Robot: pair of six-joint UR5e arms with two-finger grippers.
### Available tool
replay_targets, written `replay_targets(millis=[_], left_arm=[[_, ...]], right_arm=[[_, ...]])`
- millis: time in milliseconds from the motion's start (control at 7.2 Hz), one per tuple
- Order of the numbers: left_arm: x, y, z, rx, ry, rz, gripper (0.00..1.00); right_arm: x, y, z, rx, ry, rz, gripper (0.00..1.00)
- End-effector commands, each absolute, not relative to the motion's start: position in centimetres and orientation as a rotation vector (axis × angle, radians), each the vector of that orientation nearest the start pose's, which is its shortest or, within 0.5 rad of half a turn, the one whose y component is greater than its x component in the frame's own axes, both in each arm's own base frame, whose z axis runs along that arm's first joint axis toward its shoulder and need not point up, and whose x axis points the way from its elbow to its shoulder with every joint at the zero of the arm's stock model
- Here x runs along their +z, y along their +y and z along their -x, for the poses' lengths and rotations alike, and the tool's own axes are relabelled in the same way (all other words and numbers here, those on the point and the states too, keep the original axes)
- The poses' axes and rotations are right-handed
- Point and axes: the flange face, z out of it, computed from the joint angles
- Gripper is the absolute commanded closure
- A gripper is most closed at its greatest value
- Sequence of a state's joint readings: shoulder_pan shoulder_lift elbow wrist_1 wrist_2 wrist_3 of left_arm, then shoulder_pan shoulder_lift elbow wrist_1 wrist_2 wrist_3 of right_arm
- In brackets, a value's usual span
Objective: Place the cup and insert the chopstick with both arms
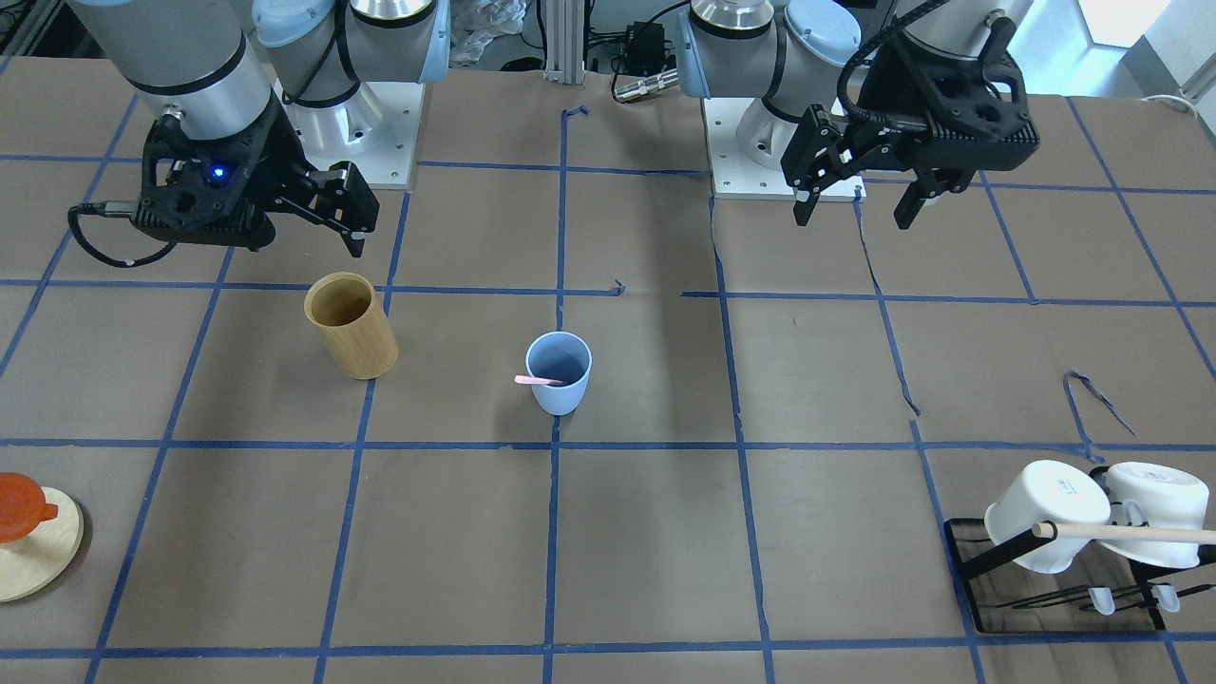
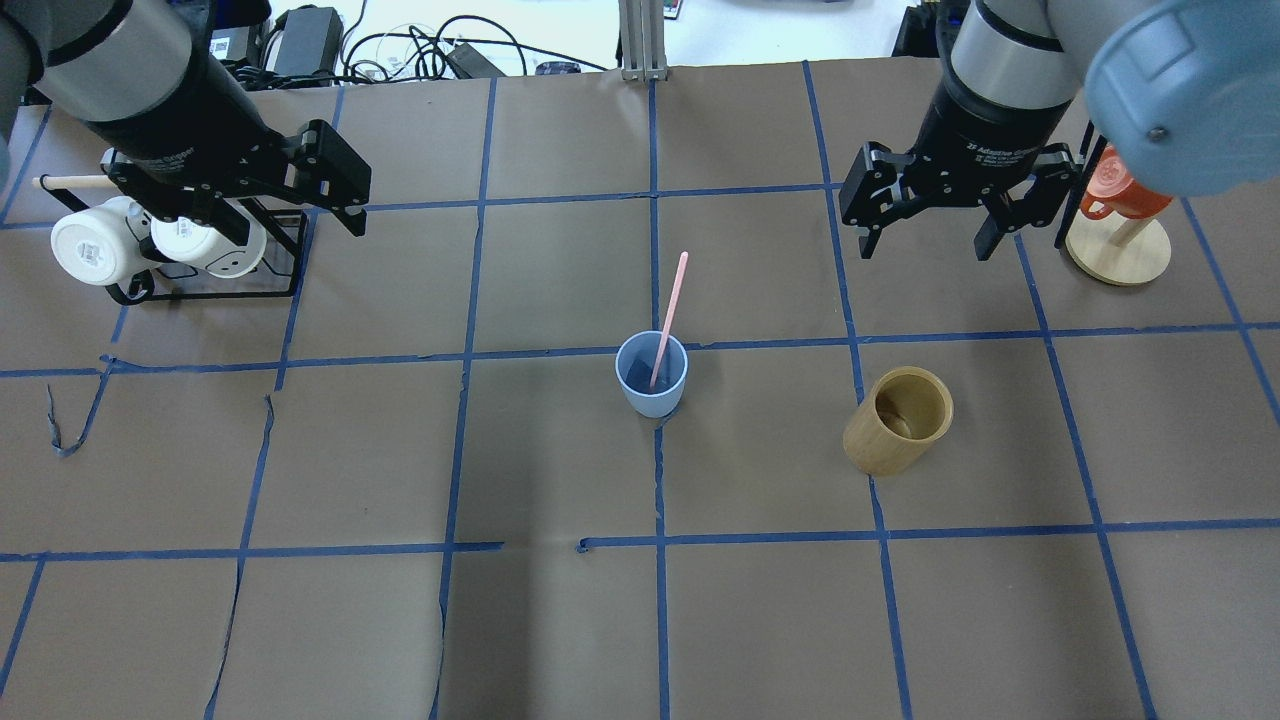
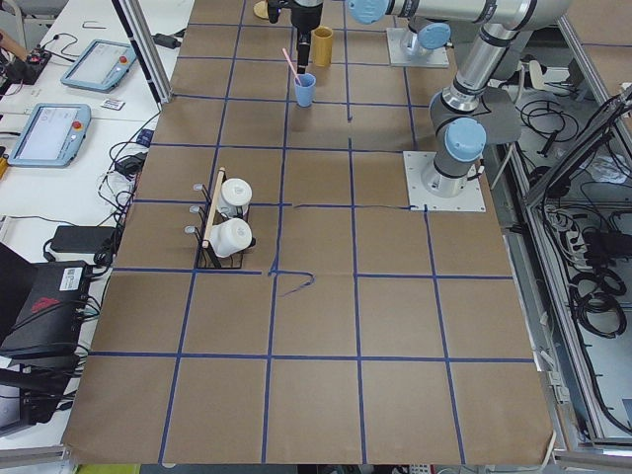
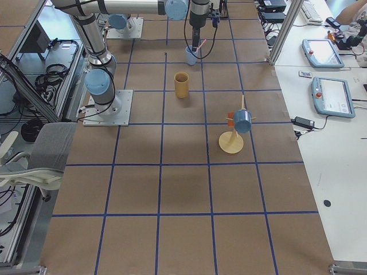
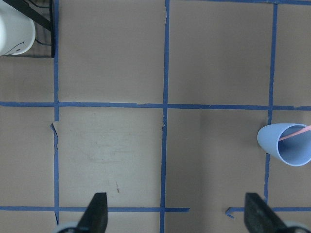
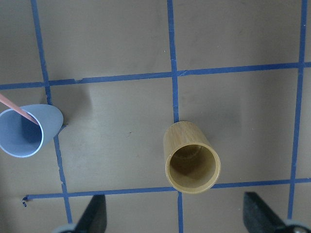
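Hanging here with both sets of jaws spread wide and nothing in either one. My left jaws hover above the bench (image 2: 560, 620), between the black mug rack (image 2: 215, 294) with its two white mugs (image 2: 90, 250) and the blue cup. My right jaws hover over on the other side, well away from the red cup (image 2: 1115, 190) on its wooden stand (image 2: 1118, 255).

About beneath the right jaws, the bamboo cup (image 2: 897, 420) stands upright on the bench with nothing in it, from what my right wrist camera shows.

The blue cup (image 2: 651, 375) sits upright in the middle of the bench, right on a tape line and well apart from both jaws and from the bamboo cup. The pink chopstick (image 2: 668, 318) is in it, resting against the rim, with its top end poking out away from me.
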State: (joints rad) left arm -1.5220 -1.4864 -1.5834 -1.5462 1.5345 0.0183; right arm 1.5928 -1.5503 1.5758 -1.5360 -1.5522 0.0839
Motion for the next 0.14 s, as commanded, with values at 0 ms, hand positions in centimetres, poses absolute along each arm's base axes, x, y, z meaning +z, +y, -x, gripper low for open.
replay_targets(millis=[0], left_arm=[[52.38, -47.01, 11.37, -0.15, 3.168, 0.046, 0.0]], right_arm=[[47.24, -49.05, -14.55, 0.095, 3.125, -0.099, 0.0]])
